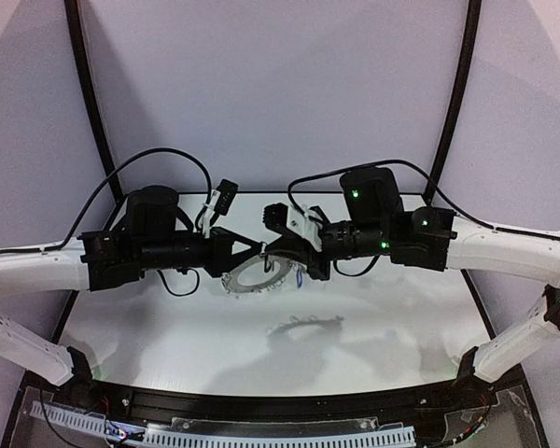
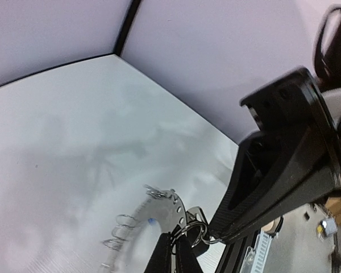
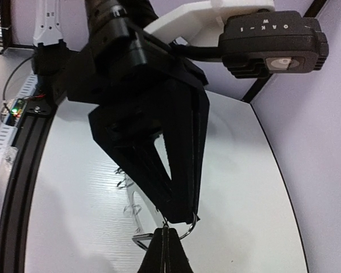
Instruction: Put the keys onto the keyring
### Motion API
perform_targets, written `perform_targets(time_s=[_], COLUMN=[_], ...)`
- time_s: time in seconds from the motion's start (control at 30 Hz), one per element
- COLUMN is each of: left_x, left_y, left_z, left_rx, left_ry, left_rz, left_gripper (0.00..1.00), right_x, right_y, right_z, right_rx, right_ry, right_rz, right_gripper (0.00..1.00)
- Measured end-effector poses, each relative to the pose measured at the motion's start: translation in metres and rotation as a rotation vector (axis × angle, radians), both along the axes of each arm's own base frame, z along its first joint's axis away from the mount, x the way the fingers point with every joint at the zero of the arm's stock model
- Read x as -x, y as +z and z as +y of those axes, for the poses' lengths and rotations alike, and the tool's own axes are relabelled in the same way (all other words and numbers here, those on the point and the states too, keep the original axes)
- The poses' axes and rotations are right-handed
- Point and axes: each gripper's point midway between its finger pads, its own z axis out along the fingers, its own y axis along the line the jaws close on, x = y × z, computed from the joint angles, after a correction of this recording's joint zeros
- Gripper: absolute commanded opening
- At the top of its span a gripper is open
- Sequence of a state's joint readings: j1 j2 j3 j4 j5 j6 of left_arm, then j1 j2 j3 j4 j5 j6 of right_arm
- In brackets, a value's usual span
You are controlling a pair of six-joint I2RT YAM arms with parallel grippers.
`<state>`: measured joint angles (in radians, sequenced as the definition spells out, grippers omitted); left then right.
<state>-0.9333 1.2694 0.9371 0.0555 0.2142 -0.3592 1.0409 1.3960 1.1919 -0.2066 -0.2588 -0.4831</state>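
The keyring (image 1: 245, 283), a flat grey disc with wire loops on its rim, hangs in the air between both arms above the table. My left gripper (image 1: 261, 250) is shut on a wire loop, fingers (image 2: 162, 256) together. My right gripper (image 1: 286, 252) is shut on one wire loop (image 2: 196, 230) at that same spot; in the right wrist view its fingers (image 3: 159, 253) meet at the loop (image 3: 187, 227). A dark key head (image 2: 203, 219) with a bright rim hangs by that loop. A small blue bit (image 1: 301, 275) shows under the right gripper; the rest of that key is hidden.
The white table (image 1: 261, 359) carries the ring's shadow. Black frame posts (image 1: 86, 84) stand at the back corners. A black rail (image 1: 261, 411) with cabling runs along the near edge. The left arm's cable (image 1: 112, 182) loops above the left wrist.
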Motion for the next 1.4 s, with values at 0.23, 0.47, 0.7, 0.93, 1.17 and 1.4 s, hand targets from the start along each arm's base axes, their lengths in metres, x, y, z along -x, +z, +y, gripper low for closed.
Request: perform_targets(time_s=[0.23,0.47,0.7,0.93,1.17,1.4], left_x=[-0.019,-0.032,-0.043,-0.05,-0.056,-0.057], left_y=[0.001,0.009,0.002,-0.008,0.005,0.023], left_z=[0.013,0.024,0.035,0.044,0.048,0.045], left_rx=[0.054,0.115,0.152,0.173,0.256,0.33], left_ry=[0.18,0.298,0.406,0.477,0.501,0.485], left_rz=[0.113,0.144,0.18,0.198,0.177,0.153], left_gripper=[0.01,0.01,0.01,0.01,0.01,0.01], right_x=[-0.02,-0.034,-0.044,-0.043,-0.051,-0.05], right_y=[-0.008,-0.001,-0.01,-0.019,-0.01,0.007], right_z=[0.007,0.02,0.037,0.053,0.058,0.051], right_rx=[-0.059,-0.149,-0.227,-0.264,-0.373,-0.47], right_ry=[-0.109,-0.183,-0.215,-0.186,-0.221,-0.271], right_rz=[-0.084,-0.064,0.034,0.123,0.242,0.269], right_gripper=[0.0,0.0,0.0,0.0,0.07,0.06])
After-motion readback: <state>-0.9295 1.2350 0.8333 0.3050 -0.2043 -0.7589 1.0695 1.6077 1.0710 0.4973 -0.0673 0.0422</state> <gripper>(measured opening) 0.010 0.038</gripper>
